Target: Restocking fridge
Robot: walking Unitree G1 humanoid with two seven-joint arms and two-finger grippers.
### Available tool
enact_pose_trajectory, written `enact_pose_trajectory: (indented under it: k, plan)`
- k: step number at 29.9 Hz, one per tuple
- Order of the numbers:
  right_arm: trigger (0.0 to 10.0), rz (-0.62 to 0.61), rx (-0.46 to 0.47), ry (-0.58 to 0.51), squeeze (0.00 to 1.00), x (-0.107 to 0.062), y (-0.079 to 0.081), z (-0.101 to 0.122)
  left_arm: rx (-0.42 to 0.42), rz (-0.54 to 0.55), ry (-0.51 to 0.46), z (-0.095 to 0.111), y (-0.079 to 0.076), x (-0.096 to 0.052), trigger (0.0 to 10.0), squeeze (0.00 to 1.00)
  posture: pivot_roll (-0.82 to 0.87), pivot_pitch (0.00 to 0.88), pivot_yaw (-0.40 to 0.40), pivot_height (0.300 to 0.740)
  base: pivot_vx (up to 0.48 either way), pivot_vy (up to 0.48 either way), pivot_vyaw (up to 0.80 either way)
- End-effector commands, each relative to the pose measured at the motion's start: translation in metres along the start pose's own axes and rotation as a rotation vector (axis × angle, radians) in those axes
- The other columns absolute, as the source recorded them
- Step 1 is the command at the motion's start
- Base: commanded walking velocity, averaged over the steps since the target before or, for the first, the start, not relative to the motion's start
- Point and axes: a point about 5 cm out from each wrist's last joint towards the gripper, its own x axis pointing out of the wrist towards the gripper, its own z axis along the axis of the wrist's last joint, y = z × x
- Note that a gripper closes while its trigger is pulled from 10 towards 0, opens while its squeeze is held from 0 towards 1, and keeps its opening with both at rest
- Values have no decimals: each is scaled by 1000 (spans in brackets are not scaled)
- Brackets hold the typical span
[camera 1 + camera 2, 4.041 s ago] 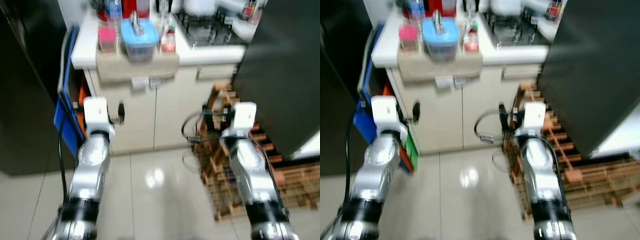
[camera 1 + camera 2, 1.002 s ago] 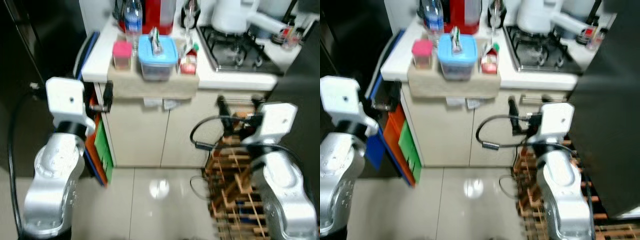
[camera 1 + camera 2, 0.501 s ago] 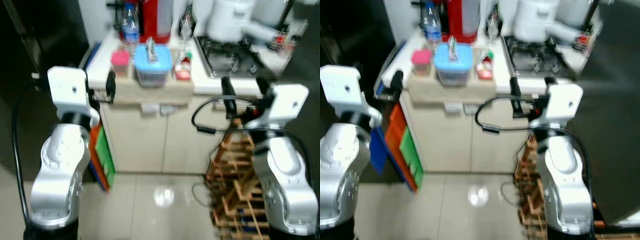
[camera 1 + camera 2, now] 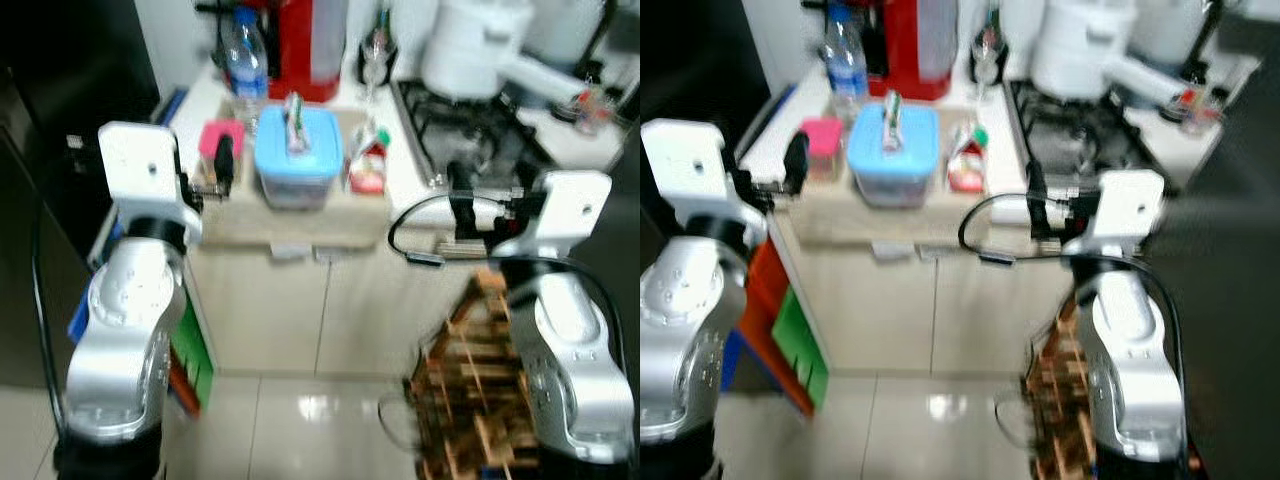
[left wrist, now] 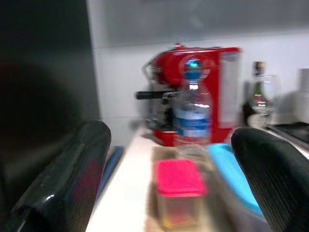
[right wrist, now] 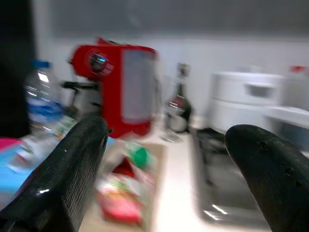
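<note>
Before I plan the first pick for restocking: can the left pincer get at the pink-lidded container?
Probably yes: the left pincer is open and aimed at the pink-lidded container, with nothing between them.

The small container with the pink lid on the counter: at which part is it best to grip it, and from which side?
Probably grip the pink-lidded container across its clear walls just below the lid, coming from the counter's front edge. It stands upright, the water bottle behind it and the blue-lidded box beside it. The open left gripper already frames it.
</note>
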Motion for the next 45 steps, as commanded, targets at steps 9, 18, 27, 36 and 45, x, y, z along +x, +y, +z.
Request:
enact_pose_trajectory:
  k: [9,18,27,36,45]
  plan:
    - [10000,-8,13,35,0,2,-1,-8,-38,54,97,-15,7,13,10000,0,13,3,-26,740,178,0,0]
    - [10000,-16,28,47,0,0,-9,-8,-71,67,119,-23,3,18,10000,0,-11,42,-35,740,0,0,0]
    - [10000,-49,9,81,0,-7,-19,-14,-122,-61,172,-28,-21,10,10000,0,-23,48,-41,740,0,0,0]
    - [10000,-40,-2,97,0,-9,-21,-18,-68,-63,279,-62,-30,15,10000,0,-37,48,-50,740,0,0,0]
    - [10000,-51,-9,99,0,-10,-23,-19,-87,-47,285,-73,-36,21,10000,0,-58,37,-47,740,0,0,0]
